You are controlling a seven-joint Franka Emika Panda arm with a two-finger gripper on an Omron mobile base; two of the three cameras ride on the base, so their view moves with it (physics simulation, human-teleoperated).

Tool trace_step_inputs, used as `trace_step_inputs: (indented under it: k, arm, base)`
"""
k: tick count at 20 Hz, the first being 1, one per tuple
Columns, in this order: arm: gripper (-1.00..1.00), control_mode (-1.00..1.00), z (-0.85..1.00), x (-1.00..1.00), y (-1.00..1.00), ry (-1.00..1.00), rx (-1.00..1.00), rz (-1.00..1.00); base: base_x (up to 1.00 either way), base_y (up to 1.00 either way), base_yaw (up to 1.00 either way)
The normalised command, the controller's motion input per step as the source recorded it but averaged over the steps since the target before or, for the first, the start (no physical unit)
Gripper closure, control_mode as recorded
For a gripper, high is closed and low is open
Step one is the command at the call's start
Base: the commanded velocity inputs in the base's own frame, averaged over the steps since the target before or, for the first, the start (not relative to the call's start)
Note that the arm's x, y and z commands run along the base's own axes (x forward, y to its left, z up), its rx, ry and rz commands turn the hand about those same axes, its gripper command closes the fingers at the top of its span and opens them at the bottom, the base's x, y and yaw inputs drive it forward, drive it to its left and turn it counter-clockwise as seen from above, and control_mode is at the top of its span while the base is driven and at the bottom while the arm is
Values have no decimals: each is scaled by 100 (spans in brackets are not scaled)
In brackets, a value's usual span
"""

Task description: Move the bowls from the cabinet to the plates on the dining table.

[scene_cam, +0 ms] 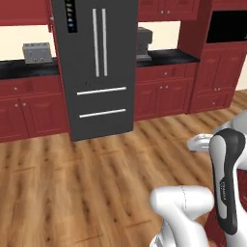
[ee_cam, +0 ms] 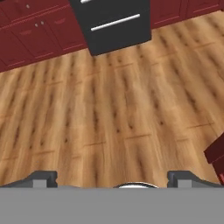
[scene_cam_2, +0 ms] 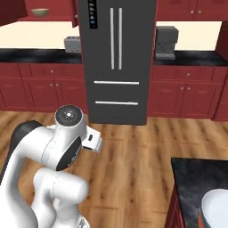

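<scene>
Wooden plank floor [scene_cam: 72, 178] spreads across the left base view, running up to a dark fridge [scene_cam: 94, 67] at top centre, flanked by red lower cabinets and a black counter [scene_cam: 29, 67] carrying a grey toaster [scene_cam: 37, 52]. At the lower right the white arm [scene_cam: 226, 183] is folded up on itself.

From the right base view, the arm bends at the lower left. An olive-tan bowl [scene_cam_2: 40, 12] sits up in the open wall cabinet [scene_cam_2: 13, 13] at the upper left, well apart from the arm. At the lower right, the dining table [scene_cam_2: 196, 178] corner holds a white bowl [scene_cam_2: 218, 207].

Looking along the hand [ee_cam: 112, 180], its fingertips [ee_cam: 43, 178] stand wide open at the bottom edge, holding nothing, above bare floor, the fridge foot at top.
</scene>
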Motion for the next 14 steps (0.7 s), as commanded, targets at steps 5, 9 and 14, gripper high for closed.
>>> trace_step_inputs:
  k: [5,9,14]
  arm:
    - [-100,100,0,0,0,0,0,0]
    - [-100,100,0,0,0,0,0,0]
    - [-100,100,0,0,0,0,0,0]
  base:
    - [-3,1,12]
    - [-3,37,0]
    - [-5,70,0]
